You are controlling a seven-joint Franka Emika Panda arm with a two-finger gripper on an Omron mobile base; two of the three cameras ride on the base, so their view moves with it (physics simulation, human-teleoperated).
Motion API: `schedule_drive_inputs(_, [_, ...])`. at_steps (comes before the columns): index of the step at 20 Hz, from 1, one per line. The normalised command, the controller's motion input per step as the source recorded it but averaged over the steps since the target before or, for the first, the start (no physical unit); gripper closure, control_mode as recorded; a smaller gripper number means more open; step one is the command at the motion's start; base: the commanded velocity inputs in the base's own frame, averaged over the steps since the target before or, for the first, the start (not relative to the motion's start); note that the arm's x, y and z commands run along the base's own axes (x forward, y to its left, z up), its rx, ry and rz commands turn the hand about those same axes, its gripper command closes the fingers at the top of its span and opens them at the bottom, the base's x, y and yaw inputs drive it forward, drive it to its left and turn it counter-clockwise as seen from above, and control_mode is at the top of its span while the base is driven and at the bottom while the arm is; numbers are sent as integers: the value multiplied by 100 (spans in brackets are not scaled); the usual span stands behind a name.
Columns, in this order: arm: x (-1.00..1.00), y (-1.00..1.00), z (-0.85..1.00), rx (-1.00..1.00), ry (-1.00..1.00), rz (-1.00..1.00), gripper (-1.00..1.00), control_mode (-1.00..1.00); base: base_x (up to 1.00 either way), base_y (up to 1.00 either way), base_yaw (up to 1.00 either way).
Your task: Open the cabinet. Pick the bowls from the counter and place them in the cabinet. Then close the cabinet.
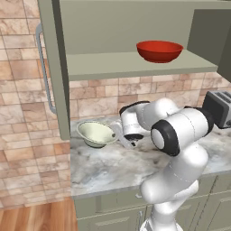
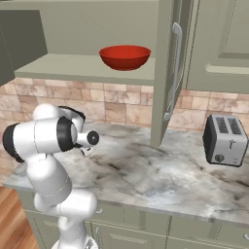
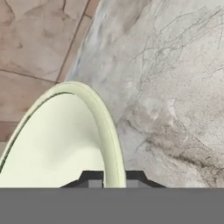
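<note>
The cabinet [image 1: 135, 27] stands open above the counter [image 1: 113, 167], its left door [image 1: 54, 67] swung out toward the base cameras so the long silver handle [image 1: 43, 67] shows on its outer face. In the right base view the other door [image 2: 168, 73] hangs open edge-on, with its own bar handle [image 2: 174, 73] facing right. On the plain green shelf [image 1: 135, 65] sits the red bowl [image 1: 159, 51], upright, toward the right half of the shelf and near its front edge; the right base view shows it [image 2: 125, 57] from the other side, just left of the open door.

The white bowl [image 1: 96, 134] rests on the counter near the back left corner, close to the brick wall [image 1: 135, 92] and just right of the lower end of the left door. It leans a little, its opening turned partly toward the arm. The gripper [image 1: 122, 139] reaches down to the bowl's right rim. In the hand view the two dark fingertips [image 3: 92, 179] stand one on each side of the pale rim [image 3: 105, 127], one inside the bowl and one outside, pressed together on it, so the claw is pinching the rim of the white bowl. The marbled stone runs off to the right of the rim in that view, and brick tiles show at the upper left.

A silver toaster [image 2: 224, 141] stands on the counter well to the right, against the back wall, far apart from the bowl and the arm. Green drawer fronts [image 2: 146, 228] run below the counter's front edge.
</note>
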Motion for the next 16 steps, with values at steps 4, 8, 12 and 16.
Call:
schedule_drive_inputs(4, [-10,0,11,0,-19,0,100,-100,0,0,0])
schedule_drive_inputs(8, [-53,-13,78,0,-41,0,100,-100,0,0,0])
schedule_drive_inputs(12, [-63,-40,100,0,-45,0,100,-100,0,0,0])
schedule_drive_inputs(16, [-64,-47,99,0,-30,-1,100,-100,0,0,0])
